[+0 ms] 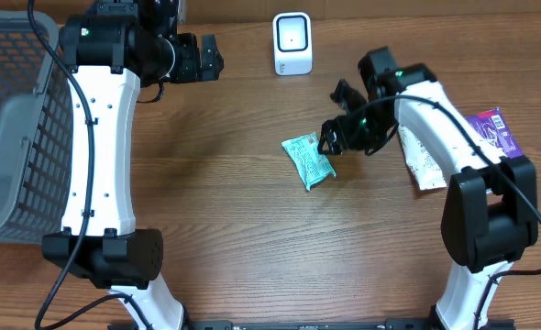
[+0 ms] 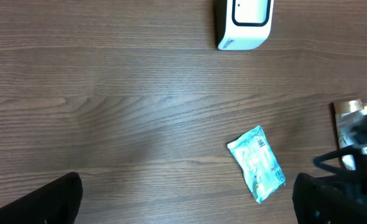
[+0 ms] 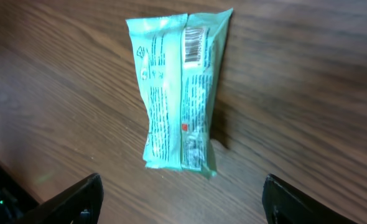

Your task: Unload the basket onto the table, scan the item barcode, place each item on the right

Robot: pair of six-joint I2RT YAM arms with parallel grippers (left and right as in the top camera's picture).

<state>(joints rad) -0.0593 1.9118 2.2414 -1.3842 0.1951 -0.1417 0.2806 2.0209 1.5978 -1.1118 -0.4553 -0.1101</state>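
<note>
Our right gripper (image 3: 182, 186) had its jaws spread wide and held nothing. The green packet (image 3: 174, 93) lay flat on the table (image 1: 225, 211) just ahead of them, barcode (image 3: 195, 45) facing up. Our left gripper (image 2: 185, 186) hung with its jaws equally wide and empty, well apart from the packet. The white scanner (image 1: 292, 43) stood near the table's far edge, apart from the packet. We judged the scan not yet done: the packet needed gripping, lifting and turning so its barcode faced the scanner. Two more packets (image 1: 492, 131) waited on the right.
</note>
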